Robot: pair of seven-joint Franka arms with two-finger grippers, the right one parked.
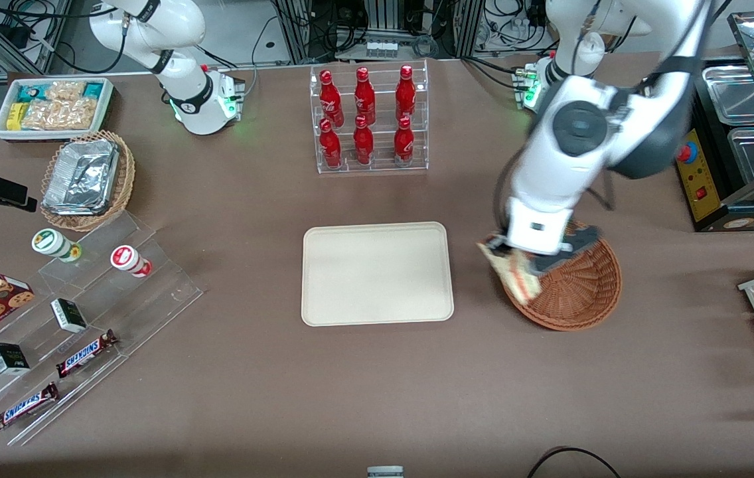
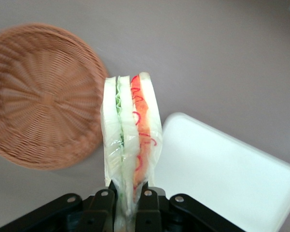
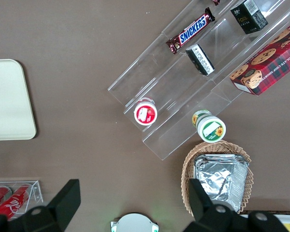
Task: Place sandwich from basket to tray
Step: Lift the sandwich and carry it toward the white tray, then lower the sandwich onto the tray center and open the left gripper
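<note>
My left gripper (image 1: 516,255) (image 2: 128,193) is shut on the wrapped sandwich (image 1: 513,273) (image 2: 130,130), a white wedge with green and red-orange layers. It hangs in the air over the rim of the reddish-brown wicker basket (image 1: 579,285) (image 2: 41,96), on the side that faces the tray. The basket holds nothing that I can see. The cream tray (image 1: 377,273) (image 2: 217,169) lies bare on the brown table beside the basket, toward the parked arm's end.
A clear rack of red bottles (image 1: 367,119) stands farther from the front camera than the tray. An acrylic stepped stand (image 1: 72,325) with snack bars and cups, a tan basket of foil containers (image 1: 85,176) and a white snack bin (image 1: 52,106) lie toward the parked arm's end. A metal food warmer (image 1: 742,146) sits at the working arm's end.
</note>
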